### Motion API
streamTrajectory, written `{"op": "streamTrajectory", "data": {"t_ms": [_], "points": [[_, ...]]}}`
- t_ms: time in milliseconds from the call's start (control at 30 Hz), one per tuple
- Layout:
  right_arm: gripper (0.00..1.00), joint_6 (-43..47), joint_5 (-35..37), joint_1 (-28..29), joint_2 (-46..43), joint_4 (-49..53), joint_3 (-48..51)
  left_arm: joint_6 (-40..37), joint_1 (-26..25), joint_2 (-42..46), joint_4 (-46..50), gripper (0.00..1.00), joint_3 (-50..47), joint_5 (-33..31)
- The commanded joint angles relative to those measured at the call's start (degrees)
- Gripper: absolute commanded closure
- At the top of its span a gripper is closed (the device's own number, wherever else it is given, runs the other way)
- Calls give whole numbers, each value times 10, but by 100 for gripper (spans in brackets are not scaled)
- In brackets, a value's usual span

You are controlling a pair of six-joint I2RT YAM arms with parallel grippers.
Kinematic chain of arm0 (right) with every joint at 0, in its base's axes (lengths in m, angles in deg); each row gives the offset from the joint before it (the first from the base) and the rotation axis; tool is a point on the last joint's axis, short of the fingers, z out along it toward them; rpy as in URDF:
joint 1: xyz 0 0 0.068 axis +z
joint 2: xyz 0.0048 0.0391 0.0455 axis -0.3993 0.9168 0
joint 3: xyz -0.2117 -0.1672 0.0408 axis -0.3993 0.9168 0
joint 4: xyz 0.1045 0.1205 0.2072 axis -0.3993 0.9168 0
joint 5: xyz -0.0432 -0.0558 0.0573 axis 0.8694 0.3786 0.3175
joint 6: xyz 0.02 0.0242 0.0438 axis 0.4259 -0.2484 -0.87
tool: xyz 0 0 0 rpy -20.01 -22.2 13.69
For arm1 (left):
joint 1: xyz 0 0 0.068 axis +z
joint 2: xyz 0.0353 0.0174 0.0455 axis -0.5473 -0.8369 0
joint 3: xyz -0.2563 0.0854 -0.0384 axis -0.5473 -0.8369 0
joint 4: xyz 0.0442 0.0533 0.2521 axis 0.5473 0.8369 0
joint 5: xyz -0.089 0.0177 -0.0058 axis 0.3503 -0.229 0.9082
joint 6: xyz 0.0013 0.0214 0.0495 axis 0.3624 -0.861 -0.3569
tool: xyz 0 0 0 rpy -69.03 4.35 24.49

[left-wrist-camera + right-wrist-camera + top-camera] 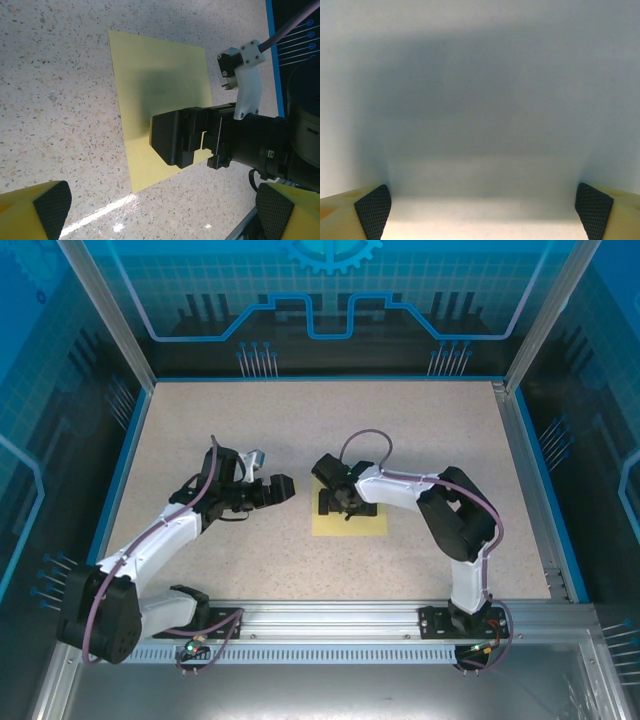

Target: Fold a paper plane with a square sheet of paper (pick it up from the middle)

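Note:
The square sheet of paper lies flat on the speckled table, pale yellow and uncreased. In the left wrist view the sheet shows with a shadow across it. My right gripper points straight down at the sheet's middle, its black body low over the paper. Its wrist view is a close blur of the paper, with the fingertips far apart, so the right gripper is open. My left gripper hovers just left of the sheet, open and empty, its pads wide apart.
The table is framed by a blue rim and metal posts. A metal rail with both arm bases runs along the near edge. The right arm's white link and purple cable cross beside the paper.

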Motion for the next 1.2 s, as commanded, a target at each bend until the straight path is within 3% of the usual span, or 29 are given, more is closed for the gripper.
{"op": "streamTrajectory", "data": {"t_ms": [0,367,1167], "points": [[1,14,-7,-13,18,8,-14,8,-4,-9,-5,1,-5,9],[1,19,22,-14,-37,20,-17,8,-4,-32,-19,1,-9,14],[6,39,-9,-23,41,13,-36,11,-7,-26,-26,1,-24,14]]}}
